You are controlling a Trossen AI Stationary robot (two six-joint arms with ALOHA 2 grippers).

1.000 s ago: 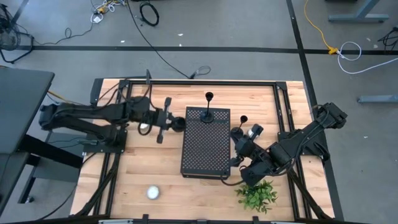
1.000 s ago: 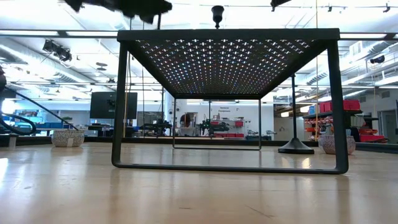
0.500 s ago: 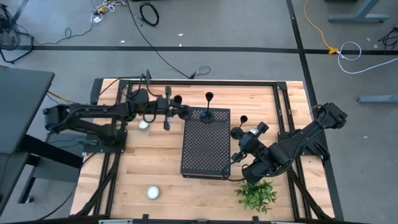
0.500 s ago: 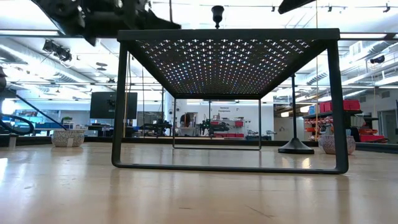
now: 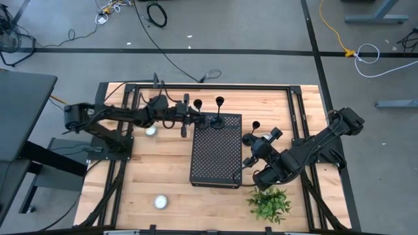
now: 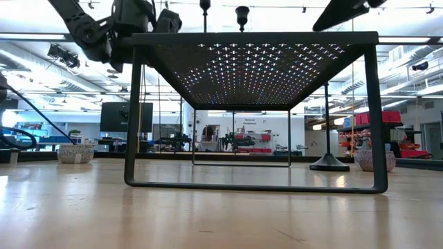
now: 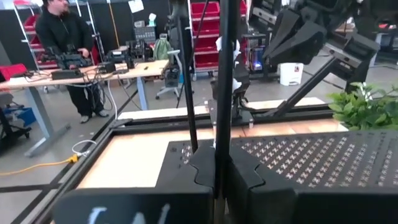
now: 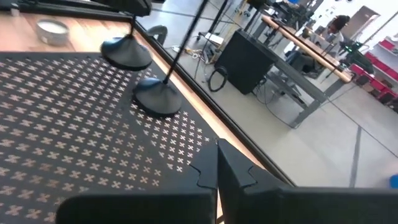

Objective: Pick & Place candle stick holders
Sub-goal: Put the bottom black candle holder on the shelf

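Note:
Three slim black candle stick holders show. One stands by its round base [image 5: 217, 121] on the far end of the black perforated box [image 5: 215, 153]. One [image 5: 249, 138] stands on the table right of the box. My left gripper [image 5: 195, 117] is shut on the third holder [image 5: 197, 103] over the box's far left corner. Its base [image 8: 124, 53] shows beside the standing holder's base [image 8: 155, 99]. My right gripper [image 8: 217, 168] is shut and empty at the box's right side, near the holder on the table. My left gripper pinches the holder's thin stem [image 7: 219, 134] between its two fingers. The fingers come level from the table's left and lie across the stem. The holder stands upright in the hold. Whether its base [image 8: 124, 53] touches the box top, I cannot tell.
Two white tealights lie on the table, one under my left arm [image 5: 151, 130] and one near the front left [image 5: 160, 202]. A green plant [image 5: 270, 203] lies at the front right. A person [image 7: 62, 37] stands in the room beyond the table.
My left gripper has gone toward the table's right and far edge with the holder, from left of the box to its far left corner. The holder has swung from tilted to upright. My right arm has kept nearly still.

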